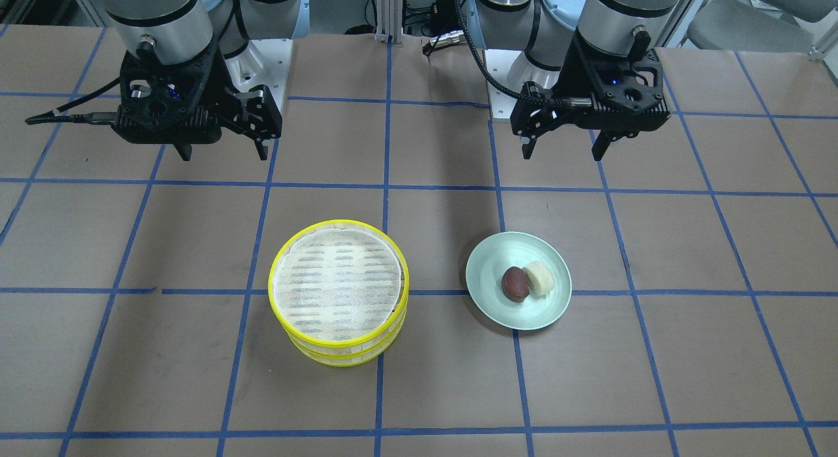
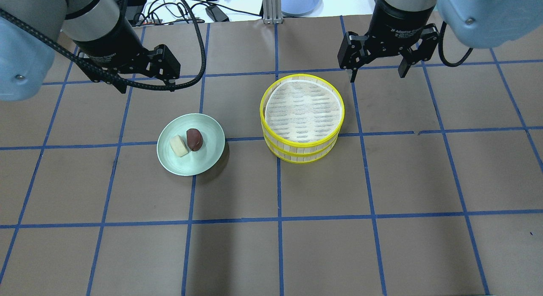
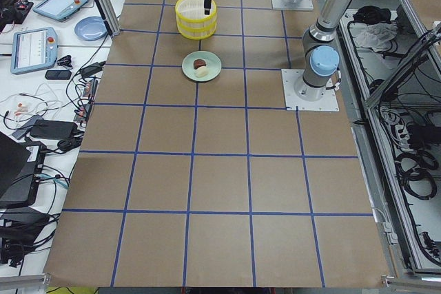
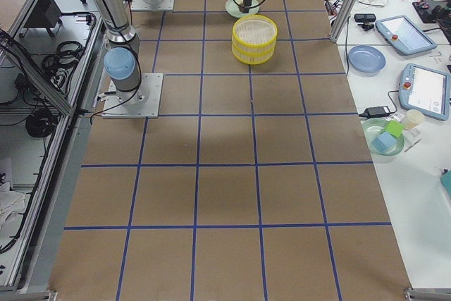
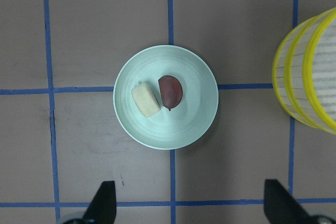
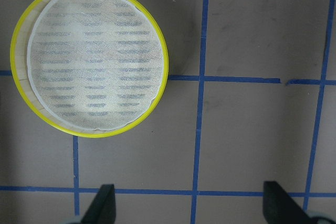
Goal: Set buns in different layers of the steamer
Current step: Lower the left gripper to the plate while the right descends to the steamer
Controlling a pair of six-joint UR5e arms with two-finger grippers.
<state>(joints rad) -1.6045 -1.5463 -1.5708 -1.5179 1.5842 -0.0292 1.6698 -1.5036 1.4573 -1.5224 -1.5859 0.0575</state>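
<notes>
While stacked, the steamer [image 2: 302, 148] shows yellow rims.

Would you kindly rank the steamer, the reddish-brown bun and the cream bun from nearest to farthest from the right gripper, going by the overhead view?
From the right gripper:
1. Steamer, close by, mid-table.
2. Reddish-brown bun, on the plate, on its steamer-side half.
3. Cream bun, beside that bun, on its far side.

One reddish-brown bun [image 1: 514, 283], one cream bun [image 1: 541, 277], two altogether. One plate [image 1: 497, 260]. One steamer [image 1: 338, 349], two-tiered.
</notes>
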